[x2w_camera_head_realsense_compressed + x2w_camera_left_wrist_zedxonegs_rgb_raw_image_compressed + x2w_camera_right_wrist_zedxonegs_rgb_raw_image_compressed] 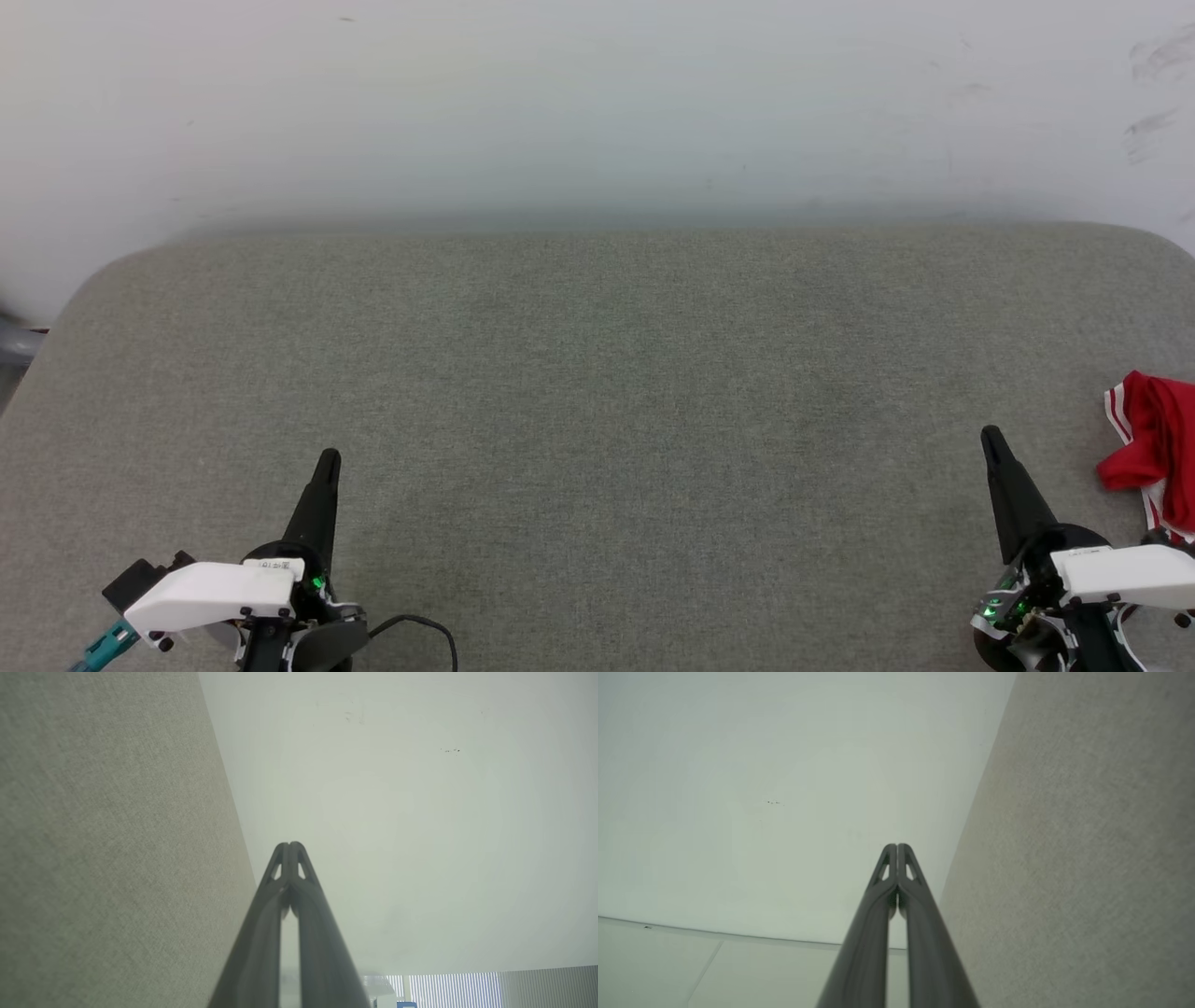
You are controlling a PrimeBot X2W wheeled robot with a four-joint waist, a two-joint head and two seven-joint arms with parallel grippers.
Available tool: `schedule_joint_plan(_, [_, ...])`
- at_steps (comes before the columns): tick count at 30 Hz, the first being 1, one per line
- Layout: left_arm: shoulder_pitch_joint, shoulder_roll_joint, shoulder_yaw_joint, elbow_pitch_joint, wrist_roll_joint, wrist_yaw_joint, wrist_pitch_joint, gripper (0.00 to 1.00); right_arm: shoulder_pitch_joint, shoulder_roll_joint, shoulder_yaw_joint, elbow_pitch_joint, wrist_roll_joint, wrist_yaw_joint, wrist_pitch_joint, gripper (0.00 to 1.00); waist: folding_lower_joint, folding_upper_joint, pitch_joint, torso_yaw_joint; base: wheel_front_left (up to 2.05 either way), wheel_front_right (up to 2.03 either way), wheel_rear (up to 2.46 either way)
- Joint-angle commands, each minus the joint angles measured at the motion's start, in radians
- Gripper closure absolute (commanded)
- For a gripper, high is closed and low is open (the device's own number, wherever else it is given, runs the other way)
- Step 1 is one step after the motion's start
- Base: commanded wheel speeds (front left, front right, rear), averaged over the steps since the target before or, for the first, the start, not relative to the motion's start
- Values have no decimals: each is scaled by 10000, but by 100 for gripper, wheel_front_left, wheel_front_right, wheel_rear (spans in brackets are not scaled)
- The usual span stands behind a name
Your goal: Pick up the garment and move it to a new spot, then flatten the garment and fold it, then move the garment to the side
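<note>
The grey fabric-covered bench (597, 420) takes up most of the head view, its far corners rounded and its weave even across the centre of the frame. Across the top of the frame runs a pale wall (597, 93) with a few dark scuff marks (1153, 56) at the upper right. The left wrist view catches ribbed window blinds (448, 989) in its lower right corner.

The garment (1158, 448) lies on the bench at the right edge of the frame. It is a bunched red heap with striped trim showing, and the frame edge cuts it off, so we cannot see its full shape. We judge that this fits two stages: a crumpled shirt waiting to be carried to a new spot, or one already set off to the side. What shows looks rumpled rather than squared, but that alone does not settle it.

The left tool (327, 462) sits at the lower left and the right tool (991, 439) at the lower right, both pointing up the frame. The right one is near the garment but apart from it. In the wrist views the left fingers (261, 933) and the right fingers (924, 952) meet at their tips, so both tools are drawn together and hold nothing. If the cloth is to be lifted, we judge that the right tool would have to part its fingers before it could pinch the soft heap.
</note>
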Motion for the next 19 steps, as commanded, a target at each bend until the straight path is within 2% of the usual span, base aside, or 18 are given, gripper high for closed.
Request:
schedule_joint_plan(1, [-174,-23,52,2,-233,-64,78,100,-204,-12,-25,39,260,-3,30,100,0,0,5,0,0,0,0])
schedule_joint_plan(12, [-216,-80,182,40,-956,-131,274,100,-319,9,-72,218,1007,-3,107,100,0,0,35,-4,0,0,0])
schedule_joint_plan(19, [-203,-77,172,35,-901,-130,258,100,-307,23,-85,212,940,-3,125,100,0,0,35,-4,0,0,0])
